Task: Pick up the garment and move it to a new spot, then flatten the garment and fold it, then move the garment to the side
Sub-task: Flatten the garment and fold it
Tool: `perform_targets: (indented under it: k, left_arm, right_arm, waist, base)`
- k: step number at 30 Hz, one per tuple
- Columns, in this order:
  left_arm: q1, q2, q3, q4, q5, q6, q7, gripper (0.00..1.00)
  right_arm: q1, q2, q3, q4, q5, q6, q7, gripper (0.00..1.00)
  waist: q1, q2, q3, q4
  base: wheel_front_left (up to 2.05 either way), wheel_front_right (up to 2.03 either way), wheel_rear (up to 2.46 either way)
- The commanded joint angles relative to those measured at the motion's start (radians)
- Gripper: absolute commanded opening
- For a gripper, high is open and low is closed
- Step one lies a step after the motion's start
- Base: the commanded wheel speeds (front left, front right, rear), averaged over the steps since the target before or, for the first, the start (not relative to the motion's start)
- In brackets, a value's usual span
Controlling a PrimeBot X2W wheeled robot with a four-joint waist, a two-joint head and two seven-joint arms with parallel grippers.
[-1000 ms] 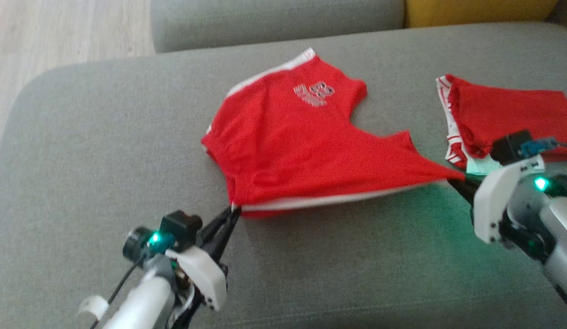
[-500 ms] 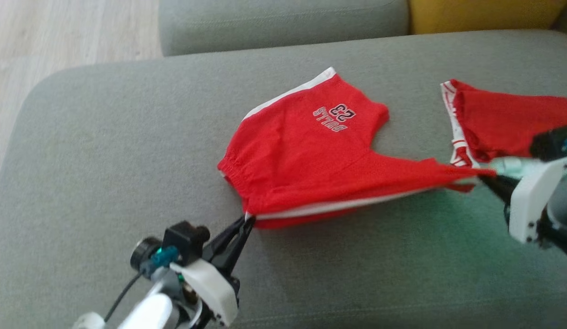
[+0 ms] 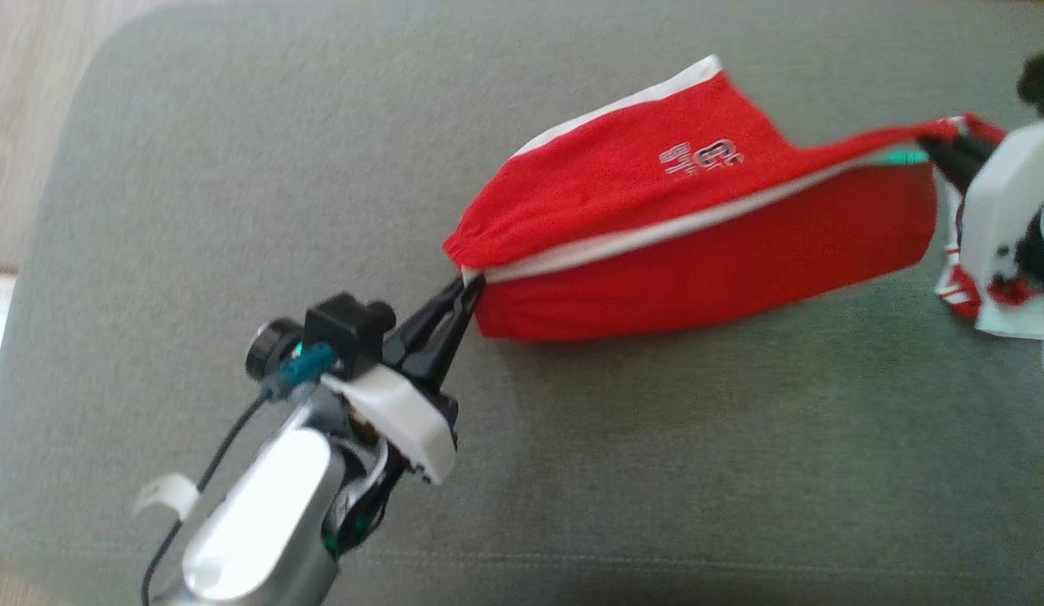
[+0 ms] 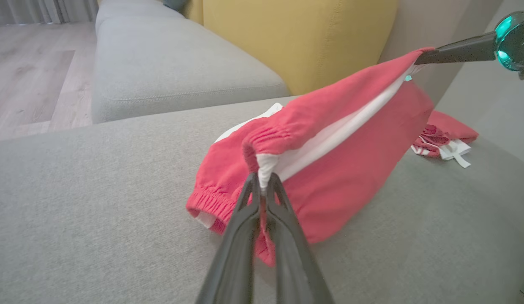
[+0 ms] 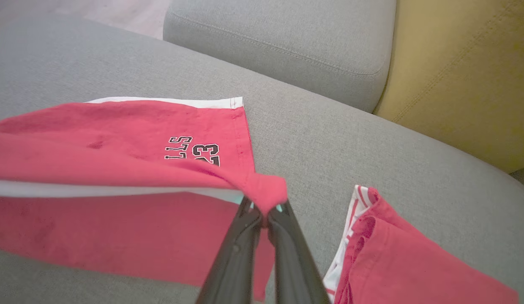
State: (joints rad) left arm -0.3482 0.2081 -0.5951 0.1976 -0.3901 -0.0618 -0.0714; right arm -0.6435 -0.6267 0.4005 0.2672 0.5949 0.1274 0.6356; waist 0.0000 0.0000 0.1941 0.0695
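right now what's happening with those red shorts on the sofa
The robot holds the red shorts at both ends: left gripper shut on the waistband corner, right gripper shut on the leg end. The white-striped edge is stretched and raised between them, while the rest drapes onto the grey sofa. A second red garment lies beside the right gripper.

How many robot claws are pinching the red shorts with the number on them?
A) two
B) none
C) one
A: the left gripper pinches one end of the red shorts and the right gripper pinches the other end.
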Motion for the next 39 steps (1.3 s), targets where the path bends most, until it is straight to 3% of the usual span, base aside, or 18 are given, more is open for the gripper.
perform_targets:
  k: [1,12,24,25,26,27,28,39]
  left_arm:
    - [-0.057,0.007,0.049,-0.016,-0.002,-0.004,-0.013,0.0]
    - [-0.213,-0.064,0.023,0.161,-0.007,-0.032,-0.057,0.0]
    - [-0.357,-0.124,-0.005,0.324,-0.02,-0.05,-0.132,0.0]
    - [-0.366,-0.127,-0.005,0.337,-0.022,-0.05,-0.138,0.25]
    - [-0.376,-0.13,-0.007,0.35,-0.022,-0.05,-0.144,0.75]
    - [-0.384,-0.133,-0.008,0.363,-0.021,-0.048,-0.149,1.0]
    - [-0.39,-0.136,-0.009,0.376,-0.021,-0.047,-0.154,1.0]
    - [-0.385,-0.127,0.027,0.462,-0.027,-0.024,-0.187,1.0]
  right_arm:
    - [-0.042,-0.015,0.011,-0.012,-0.011,0.003,0.002,0.0]
    - [-0.275,-0.009,0.124,0.164,-0.02,0.003,-0.044,0.0]
    - [-0.446,-0.012,0.26,0.307,-0.04,0.003,-0.088,0.0]
    - [-0.455,-0.01,0.271,0.319,-0.041,0.003,-0.093,0.0]
    - [-0.463,-0.008,0.284,0.332,-0.045,0.003,-0.098,0.0]
    - [-0.472,-0.007,0.295,0.343,-0.05,0.003,-0.112,0.34]
    - [-0.481,-0.004,0.299,0.357,-0.057,0.003,-0.132,1.0]
    - [-0.472,0.089,0.255,0.498,-0.072,0.003,-0.425,1.0]
  waist:
    - [0.0,0.0,0.043,0.036]
    - [0.0,0.0,0.164,0.121]
    - [0.0,0.0,0.26,0.168]
    - [0.0,0.0,0.265,0.169]
    - [0.0,0.0,0.27,0.169]
    - [0.0,0.0,0.274,0.17]
    - [0.0,0.0,0.276,0.169]
    - [0.0,0.0,0.218,0.113]
  base:
    - [0.0,0.0,0.0]
    - [0.0,0.0,0.0]
    - [0.0,0.0,0.0]
    - [0.0,0.0,0.0]
    - [0.0,0.0,0.0]
    - [0.0,0.0,0.0]
    - [0.0,0.0,0.0]
    - [0.0,0.0,0.0]
